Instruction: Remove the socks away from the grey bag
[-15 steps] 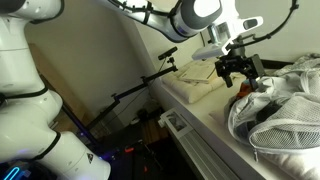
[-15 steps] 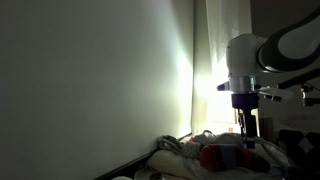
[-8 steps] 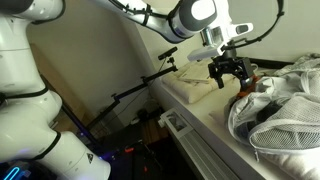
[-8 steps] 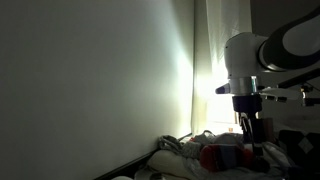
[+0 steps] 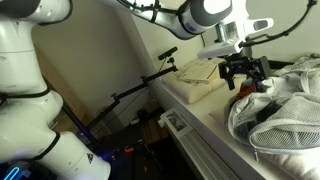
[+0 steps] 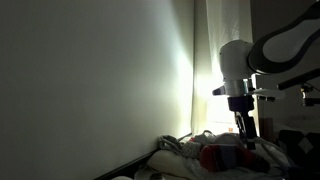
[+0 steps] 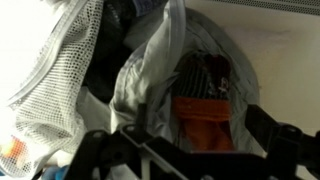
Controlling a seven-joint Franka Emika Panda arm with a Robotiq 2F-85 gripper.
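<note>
In the wrist view the grey bag [image 7: 150, 70] lies open below me. Inside its mouth sit a dark striped sock [image 7: 205, 75] and an orange sock [image 7: 205, 120]. My gripper [image 7: 190, 160] is open and empty, its dark fingers spread either side of the orange sock and above it. In an exterior view the gripper [image 5: 244, 74] hangs just over the edge of the pale bag pile [image 5: 285, 95], with a bit of orange [image 5: 250, 88] below it. In the dark exterior view the gripper [image 6: 243, 127] hovers over the pile [image 6: 215, 155].
A white mesh bag [image 7: 55, 80] lies beside the grey bag. The pile rests on a pale ledge [image 5: 200, 95] near a wall. A black stand [image 5: 140, 85] and floor clutter lie below the ledge.
The gripper shifted a little sideways away from the pile, then back over its edge, and the wrist turned slightly. It stays open and the socks have not moved.
</note>
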